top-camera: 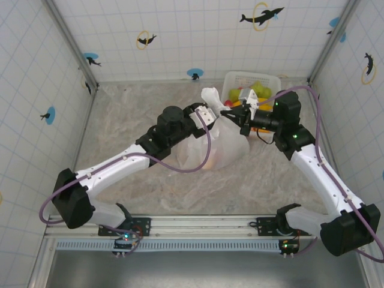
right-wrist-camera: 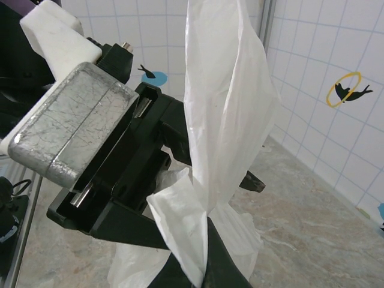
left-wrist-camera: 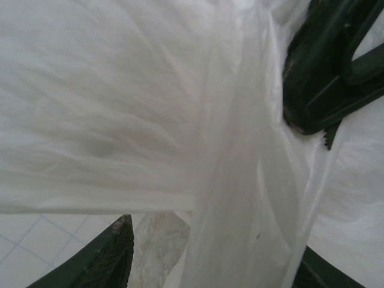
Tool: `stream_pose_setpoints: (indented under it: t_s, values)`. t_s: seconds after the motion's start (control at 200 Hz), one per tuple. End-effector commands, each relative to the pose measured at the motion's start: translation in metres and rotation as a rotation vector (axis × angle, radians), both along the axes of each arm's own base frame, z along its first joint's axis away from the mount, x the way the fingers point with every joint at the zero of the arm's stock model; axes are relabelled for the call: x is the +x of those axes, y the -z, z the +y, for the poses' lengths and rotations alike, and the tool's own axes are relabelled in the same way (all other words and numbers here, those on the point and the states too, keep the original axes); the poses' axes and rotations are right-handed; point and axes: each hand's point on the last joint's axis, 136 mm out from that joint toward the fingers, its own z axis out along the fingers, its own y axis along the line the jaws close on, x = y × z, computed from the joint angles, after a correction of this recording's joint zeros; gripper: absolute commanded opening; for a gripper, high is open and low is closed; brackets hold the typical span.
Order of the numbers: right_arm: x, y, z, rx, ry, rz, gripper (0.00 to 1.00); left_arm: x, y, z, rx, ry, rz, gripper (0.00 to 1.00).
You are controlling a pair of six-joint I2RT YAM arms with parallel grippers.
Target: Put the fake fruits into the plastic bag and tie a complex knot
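1. White crinkled film of the plastic bag (top-camera: 227, 144) slumps in the middle of the table (top-camera: 132, 108), between my two wrists. Its twisted neck stands up toward the back wall.
2. My left gripper (top-camera: 207, 115) reaches the neck from the left. In the left wrist view its fingers (left-wrist-camera: 111, 258) stand spread. A twisted band of bag runs up between them with bare table showing beside it, so nothing is pinched. The second finger is cut off at the bottom right corner.
3. My right gripper (top-camera: 233, 114) meets the neck from the right. Its fingers (right-wrist-camera: 225, 270) are pressed together at the bottom edge of the right wrist view, nipping a strip of bag film. The tips are cropped, so I cannot tell how much film they hold.
4. Yellow and green fake fruits (top-camera: 263, 90) lie in the white basket (top-camera: 231, 80) behind my right wrist, partly hidden by that arm.
5. An orange blur shows through the film at the bag's near side. Which fruit it is I cannot tell.
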Motion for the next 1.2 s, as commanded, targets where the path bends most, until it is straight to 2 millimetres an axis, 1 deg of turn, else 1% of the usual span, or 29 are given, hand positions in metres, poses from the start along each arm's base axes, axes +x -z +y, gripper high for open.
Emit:
stream_pose_setpoints:
  t_s: [0.0, 0.215, 0.3, 0.415, 0.455, 0.575, 0.661, 0.746, 0.866, 0.911, 0.946, 0.981, 1.051, 1.081, 1.196]
  values:
    - [-0.007, -0.003, 0.0, 0.013, -0.013, -0.021, 0.0, -0.006, -0.03, -0.005, -0.055, 0.036, -0.059, 0.45]
    - [-0.006, -0.001, -0.002, 0.005, -0.012, -0.02, 0.0, -0.032, -0.045, -0.003, -0.102, 0.147, -0.078, 0.28]
    - [-0.005, -0.002, -0.003, 0.007, -0.012, -0.024, 0.0, -0.038, -0.049, -0.002, -0.11, 0.168, -0.085, 0.26]
    - [-0.006, -0.003, -0.003, 0.011, -0.022, -0.026, 0.0, -0.04, -0.051, -0.005, -0.103, 0.191, -0.083, 0.22]
    - [-0.007, -0.004, -0.003, 0.013, -0.023, -0.028, 0.0, -0.04, -0.049, -0.007, -0.096, 0.197, -0.076, 0.2]
    - [-0.008, -0.005, -0.003, 0.015, -0.024, -0.032, 0.0, -0.04, -0.045, -0.012, -0.087, 0.216, -0.061, 0.18]
    - [-0.009, -0.006, -0.005, 0.016, -0.022, -0.044, 0.0, -0.041, -0.042, -0.014, -0.086, 0.227, -0.05, 0.1]
    - [-0.008, -0.006, -0.007, 0.015, -0.016, -0.045, 0.0, -0.041, -0.041, -0.013, -0.088, 0.229, -0.046, 0.0]
    - [-0.004, -0.005, -0.011, 0.016, -0.008, -0.039, 0.0, -0.045, -0.041, -0.011, -0.092, 0.232, -0.043, 0.0]
    - [-0.003, -0.003, -0.012, 0.015, -0.009, -0.034, 0.04, -0.046, -0.041, -0.01, -0.093, 0.233, -0.043, 0.0]
    - [-0.003, -0.004, -0.013, 0.017, -0.012, -0.034, 0.09, -0.046, -0.04, -0.009, -0.091, 0.229, -0.044, 0.0]
    - [-0.003, -0.005, -0.014, 0.017, -0.014, -0.033, 0.18, -0.045, -0.04, -0.008, -0.086, 0.223, -0.045, 0.0]
    - [-0.007, -0.009, -0.016, 0.021, -0.025, -0.038, 0.3, -0.045, -0.037, -0.007, -0.074, 0.217, -0.045, 0.0]
    - [-0.009, -0.012, -0.017, 0.019, -0.026, -0.045, 0.38, -0.044, -0.036, -0.007, -0.069, 0.215, -0.044, 0.0]
    - [-0.016, -0.018, -0.017, 0.001, -0.033, -0.078, 0.57, -0.044, -0.036, -0.007, -0.064, 0.217, -0.046, 0.0]
